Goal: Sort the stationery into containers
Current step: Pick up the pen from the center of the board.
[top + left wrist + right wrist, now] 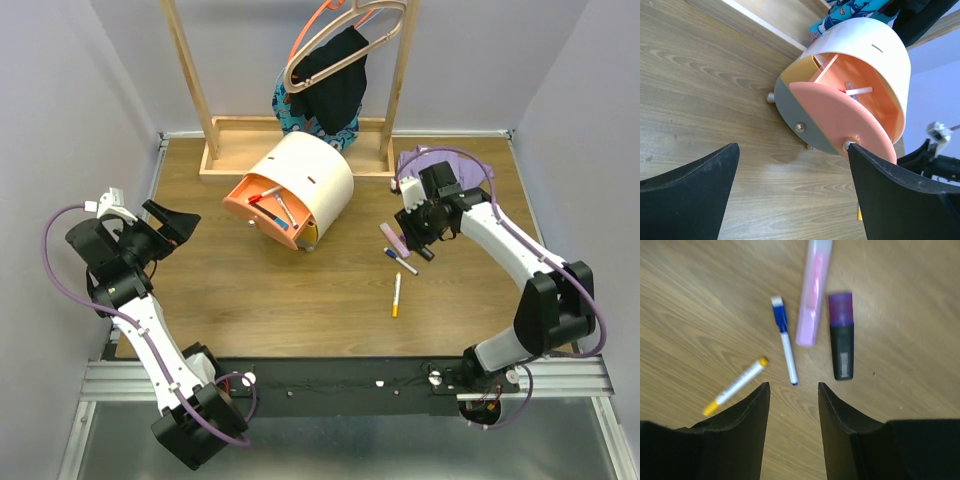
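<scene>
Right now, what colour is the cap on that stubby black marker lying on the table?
Purple. The stubby black marker shows best in the right wrist view.

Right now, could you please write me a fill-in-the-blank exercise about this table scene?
The pulled-out drawer of the chest is ____.
The right wrist view shows ____ pens on the table.
The left end effector holds ____.
Missing words: orange; four; nothing.

Left pincer [792, 150] gapes fully apart, holding nothing; right pincer [793, 387] points downward, jaws partly spread, holding nothing.
</scene>
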Tool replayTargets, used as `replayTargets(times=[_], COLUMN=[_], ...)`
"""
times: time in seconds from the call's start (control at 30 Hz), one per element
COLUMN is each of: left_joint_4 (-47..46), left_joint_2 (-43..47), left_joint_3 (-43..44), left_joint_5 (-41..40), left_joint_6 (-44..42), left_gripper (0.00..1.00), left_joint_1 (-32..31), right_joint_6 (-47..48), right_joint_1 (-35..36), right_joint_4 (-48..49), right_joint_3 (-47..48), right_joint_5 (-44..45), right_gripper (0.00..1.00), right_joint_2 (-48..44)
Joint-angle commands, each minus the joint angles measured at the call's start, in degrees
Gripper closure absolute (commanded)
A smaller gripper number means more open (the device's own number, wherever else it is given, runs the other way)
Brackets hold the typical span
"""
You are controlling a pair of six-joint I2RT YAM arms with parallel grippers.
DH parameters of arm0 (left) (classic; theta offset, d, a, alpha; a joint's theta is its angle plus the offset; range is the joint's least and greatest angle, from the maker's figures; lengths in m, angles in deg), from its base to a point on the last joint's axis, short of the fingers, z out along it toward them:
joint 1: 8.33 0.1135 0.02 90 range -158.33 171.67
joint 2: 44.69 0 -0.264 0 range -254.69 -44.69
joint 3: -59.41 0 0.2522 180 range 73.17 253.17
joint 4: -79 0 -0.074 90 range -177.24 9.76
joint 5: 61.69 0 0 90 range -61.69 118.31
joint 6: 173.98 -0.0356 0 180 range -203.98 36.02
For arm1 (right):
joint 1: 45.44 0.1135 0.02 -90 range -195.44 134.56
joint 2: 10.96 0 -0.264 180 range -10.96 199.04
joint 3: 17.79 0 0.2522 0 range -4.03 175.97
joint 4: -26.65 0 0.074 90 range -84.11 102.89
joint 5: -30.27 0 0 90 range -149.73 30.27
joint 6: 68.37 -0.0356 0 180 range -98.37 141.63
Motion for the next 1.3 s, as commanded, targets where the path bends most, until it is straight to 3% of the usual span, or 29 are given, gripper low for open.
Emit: replayTargets(times=[0.0,0.13,0.77,0.9,0.97,1.03,1.27], left_joint_4=[1.56,3.50,9.03,9.13,8.69,8.25,5.53], left_joint_2=[-0.02,0.07,1.65,1.74,1.74,1.74,1.39], left_joint_3=[1.51,2.04,2.74,2.48,2.22,2.04,2.13], left_joint_5=[1.48,1.05,-1.06,-1.42,-1.33,-1.33,-0.54], left_joint_6=[-1.64,-3.57,-6.21,-6.56,-6.30,-5.78,-4.11], left_gripper=[0.01,0.01,0.01,0.01,0.01,0.01,0.01], left_joint_1=[-0.41,-0.76,-0.76,-0.76,-0.67,-0.76,-0.76], right_joint_6=[8.18,13.53,19.78,21.02,21.10,20.41,15.92], right_joint_1=[-3.63,-5.13,-6.98,-7.85,-8.21,-8.65,-9.09], right_joint_4=[4.82,6.41,6.42,1.94,-0.87,-1.93,-7.81], right_joint_3=[-4.47,-4.13,2.55,4.31,5.19,5.54,12.03], right_joint_5=[2.95,3.39,2.70,1.46,0.58,0.14,-7.48], right_gripper=[0.50,0.51,0.51,0.59,0.72,0.78,0.80], right_joint_2=[3.22,7.71,23.96,27.74,28.72,28.72,16.17])
